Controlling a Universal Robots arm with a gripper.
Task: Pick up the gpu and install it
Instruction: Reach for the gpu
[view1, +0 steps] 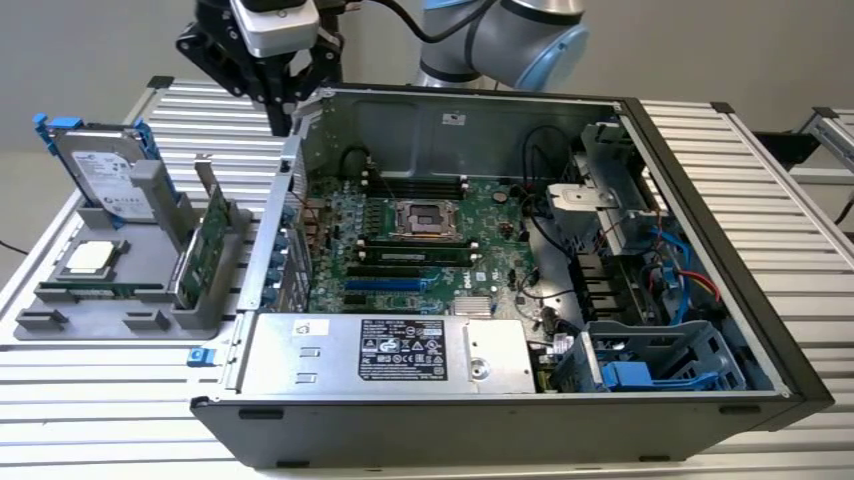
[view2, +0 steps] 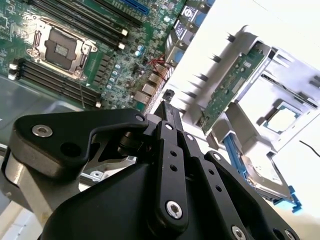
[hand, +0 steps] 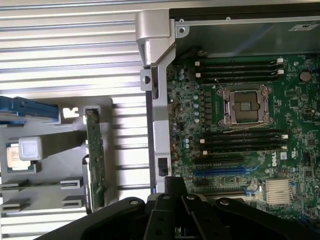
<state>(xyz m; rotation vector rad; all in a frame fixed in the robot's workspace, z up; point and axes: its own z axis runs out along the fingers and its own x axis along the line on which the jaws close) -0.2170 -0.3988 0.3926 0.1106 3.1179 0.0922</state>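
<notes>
Approach is the step in hand, by my judgement. In the exterior view the gripper (view1: 280, 118) hangs with its jaws closed on nothing above the rim of the computer case (view1: 467, 430), at the case's side on the exterior view's left, and the gpu (view1: 214, 240) is not yet picked. The gpu stands on edge in the grey holder (view1: 80, 325) just outside the case, together with a hard drive (view1: 104, 170) and a processor chip (view1: 91, 258). The case holds the motherboard (view1: 400, 240) and a power supply (view1: 387, 350). In the second wrist view the gripper (view2: 167, 106) points near the case wall, with the gpu (view2: 227, 85) beyond it. In the first wrist view the gpu (hand: 95, 155) sits in its slot beside the case, and the processor socket (hand: 245, 105) inside is empty. A grasp, I think, calls for opened jaws lined along the card's thin upper edge.
</notes>
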